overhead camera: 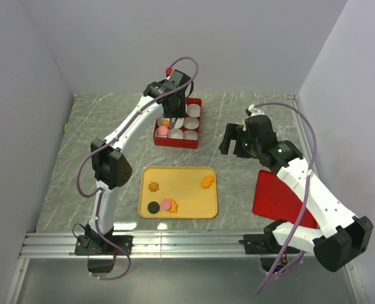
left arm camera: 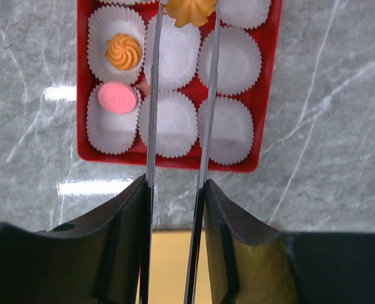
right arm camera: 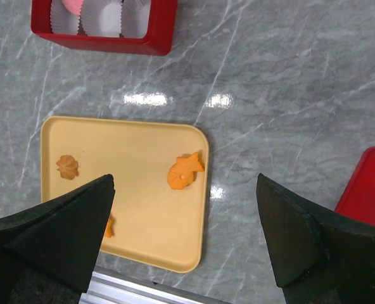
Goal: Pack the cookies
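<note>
My left gripper [overhead camera: 175, 104] hovers over the red box [overhead camera: 196, 142] of white paper cups, its long thin fingers opening around an orange-tan flower cookie [left arm camera: 189, 9]. In the left wrist view an orange swirl cookie [left arm camera: 123, 50] and a pink round cookie [left arm camera: 118, 97] lie in cups at the box's left. The yellow tray [overhead camera: 187, 174] holds a tan flower cookie [overhead camera: 153, 187], an orange fish cookie [overhead camera: 207, 182], a black round [overhead camera: 153, 207], a pink round [overhead camera: 167, 204] and an orange piece [overhead camera: 174, 208]. My right gripper [overhead camera: 235, 139] is open and empty, above the table right of the box.
A red lid [overhead camera: 279, 196] lies flat at the right, beside the tray. The right wrist view shows the fish cookie [right arm camera: 184, 172] near the tray's right edge, the box corner [right arm camera: 156, 31] and the metal rail [right arm camera: 130, 285] at the near table edge.
</note>
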Robot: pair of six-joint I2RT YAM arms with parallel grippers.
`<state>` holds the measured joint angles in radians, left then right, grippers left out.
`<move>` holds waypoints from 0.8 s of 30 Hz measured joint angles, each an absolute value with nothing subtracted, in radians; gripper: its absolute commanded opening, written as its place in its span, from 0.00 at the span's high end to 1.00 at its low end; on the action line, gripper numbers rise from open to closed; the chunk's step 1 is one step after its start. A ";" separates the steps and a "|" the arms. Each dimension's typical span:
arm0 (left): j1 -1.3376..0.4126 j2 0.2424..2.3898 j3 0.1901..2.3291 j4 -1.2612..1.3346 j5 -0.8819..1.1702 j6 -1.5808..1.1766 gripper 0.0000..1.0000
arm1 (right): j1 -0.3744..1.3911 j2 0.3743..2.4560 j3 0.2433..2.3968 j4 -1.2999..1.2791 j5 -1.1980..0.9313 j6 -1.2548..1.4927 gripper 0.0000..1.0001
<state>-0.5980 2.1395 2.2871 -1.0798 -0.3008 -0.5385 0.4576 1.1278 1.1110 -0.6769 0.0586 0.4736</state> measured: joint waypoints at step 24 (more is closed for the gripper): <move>-0.534 2.304 2.327 -0.950 -0.260 -0.540 0.37 | 0.458 1.174 1.127 -0.696 0.042 0.432 0.00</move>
<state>-0.5339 2.3043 2.3268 -0.9501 -0.2600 -0.5404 0.4576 1.1744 1.1275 -0.6960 0.0418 0.4324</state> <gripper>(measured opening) 0.626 0.996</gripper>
